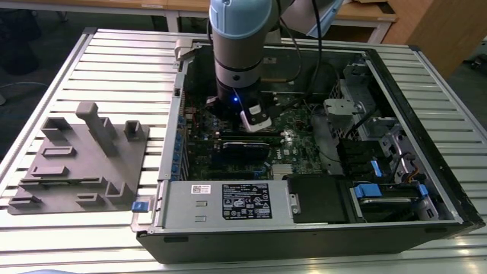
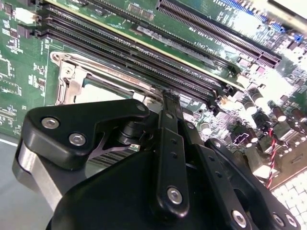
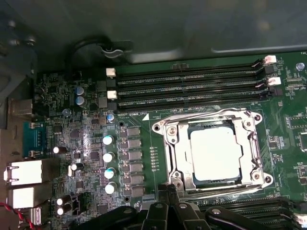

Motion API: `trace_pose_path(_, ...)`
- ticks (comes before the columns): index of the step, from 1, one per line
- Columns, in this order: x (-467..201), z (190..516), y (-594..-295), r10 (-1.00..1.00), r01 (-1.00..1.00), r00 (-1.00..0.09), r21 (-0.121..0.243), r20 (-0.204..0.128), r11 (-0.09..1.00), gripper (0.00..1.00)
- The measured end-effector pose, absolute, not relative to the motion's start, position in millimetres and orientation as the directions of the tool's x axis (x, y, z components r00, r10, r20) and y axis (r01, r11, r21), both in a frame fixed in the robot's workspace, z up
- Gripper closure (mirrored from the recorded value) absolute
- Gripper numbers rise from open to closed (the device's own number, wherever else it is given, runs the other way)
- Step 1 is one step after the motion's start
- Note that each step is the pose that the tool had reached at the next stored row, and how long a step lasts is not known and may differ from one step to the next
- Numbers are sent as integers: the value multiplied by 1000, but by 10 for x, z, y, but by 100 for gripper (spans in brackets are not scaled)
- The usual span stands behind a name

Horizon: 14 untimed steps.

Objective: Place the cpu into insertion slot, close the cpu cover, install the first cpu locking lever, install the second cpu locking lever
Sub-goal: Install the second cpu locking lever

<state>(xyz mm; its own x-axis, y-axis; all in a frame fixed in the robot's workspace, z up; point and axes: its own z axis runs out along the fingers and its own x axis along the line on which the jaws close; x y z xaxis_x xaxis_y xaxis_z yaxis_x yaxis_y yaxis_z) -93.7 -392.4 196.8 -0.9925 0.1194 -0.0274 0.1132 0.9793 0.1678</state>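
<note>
Nearest the lens in both wrist views is the black end effector [image 2: 168, 96], its linkage arms and bolt heads crowding the foreground; the fingers [image 2: 169, 103] meet in a narrow tip with no gap between them, so it is closed and holds nothing visible. That tip sits at the edge of the insertion slot [image 3: 212, 152], touching or almost touching the shiny metal rim; which of the two cannot be told. The cpu [image 3: 214, 154] lies flat inside the insertion slot, its pale silver top showing through the large window of the cpu cover [image 3: 178, 148], which lies down flat over the socket as a silver frame around the chip. Just beside the insertion slot, on the side away from the end effector, run long narrow black memory slots [image 3: 189, 88] in parallel rows. Farther from the insertion slot on the green motherboard [image 3: 67, 143] stand small silver-topped capacitors [image 3: 108, 156]. In the exterior view the robot arm [image 1: 239, 51] reaches straight down into the open computer case [image 1: 304, 228], which lies on a slatted metal tabletop [image 1: 122, 63], and a grey fixture block [image 1: 80, 162] rests beside the case toward the exterior view's left.
</note>
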Motion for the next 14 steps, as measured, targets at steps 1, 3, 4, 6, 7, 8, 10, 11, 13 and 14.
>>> trace_pose_path(1,-939,1964,-3925,119,113,-992,170,-27,979,89)
trace_pose_path(3,-942,1956,-3928,119,113,-992,172,-27,979,89)
trace_pose_path(4,-944,1952,-3929,119,113,-992,173,-27,978,89)
trace_pose_path(6,-950,1945,-3932,120,113,-992,175,-26,978,89)
trace_pose_path(7,-952,1942,-3933,120,113,-992,176,-26,978,89)
trace_pose_path(8,-953,1942,-3934,120,113,-992,176,-26,978,89)
trace_pose_path(10,-953,1942,-3934,120,113,-992,176,-26,978,89)
trace_pose_path(11,-954,1942,-3934,120,113,-992,176,-26,978,89)
trace_pose_path(13,-954,1943,-3934,120,113,-992,176,-26,978,89)
trace_pose_path(14,-954,1946,-3934,120,113,-992,176,-26,978,89)
